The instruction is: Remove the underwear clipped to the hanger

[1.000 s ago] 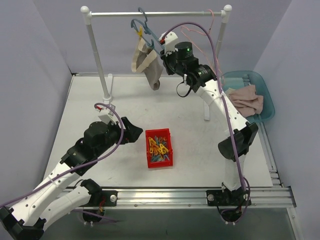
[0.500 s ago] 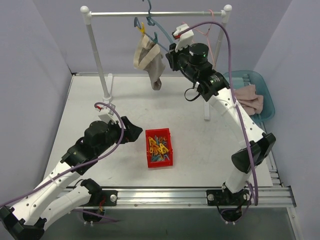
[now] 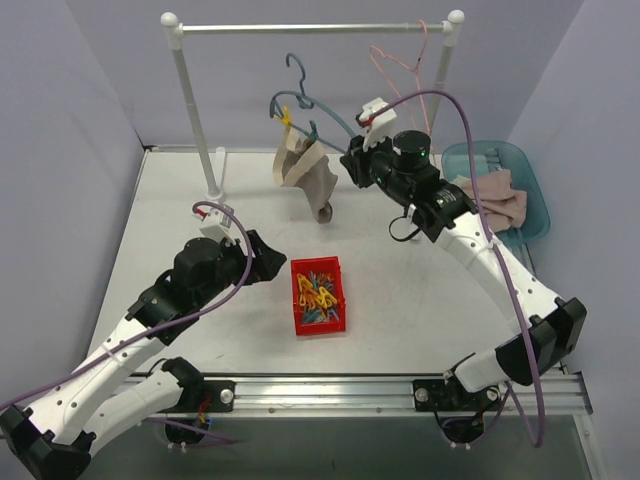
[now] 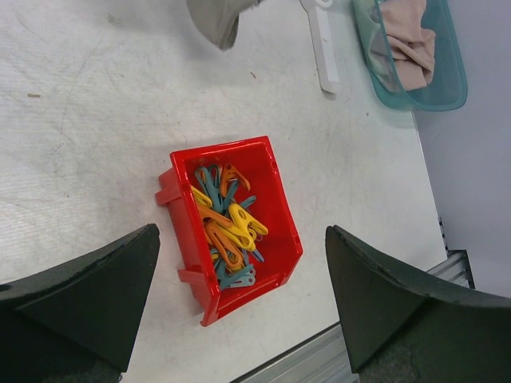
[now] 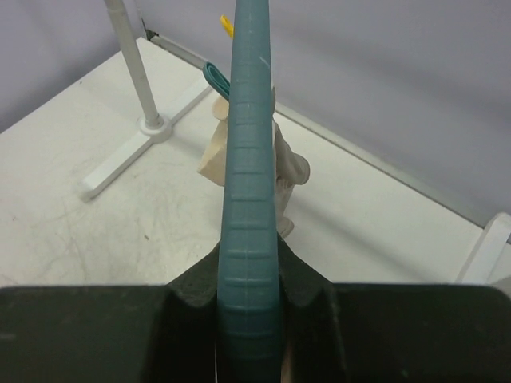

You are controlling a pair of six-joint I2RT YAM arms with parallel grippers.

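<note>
Since the earlier frame, the right arm has swung down and toward the frame centre, lifting the teal hanger (image 3: 312, 105) off the rail (image 3: 310, 27), so its hook now points at open air below the bar. The right hand (image 5: 249, 299) is clenched on one end of the hanger. The underwear (image 3: 312, 172) dangles from the other end, pinned by a yellow clip (image 3: 285, 118), with its lower tip low over the table (image 3: 180, 200). The left hand (image 3: 262, 258) stands released and wide, low in the frame beside the red bin (image 3: 318, 295) of pegs, well apart from the cloth. The main risk is probably the grip. A narrow pinch at the end of a long hanger leaves it free to pivot, so any tug on the fabric could twist it round or pull it out. A second likely risk is the left hand closing on loose cloth away from the clip. That would stretch the garment and drag the hanger along instead of freeing it. The peg could also spring off and land on the table.
</note>
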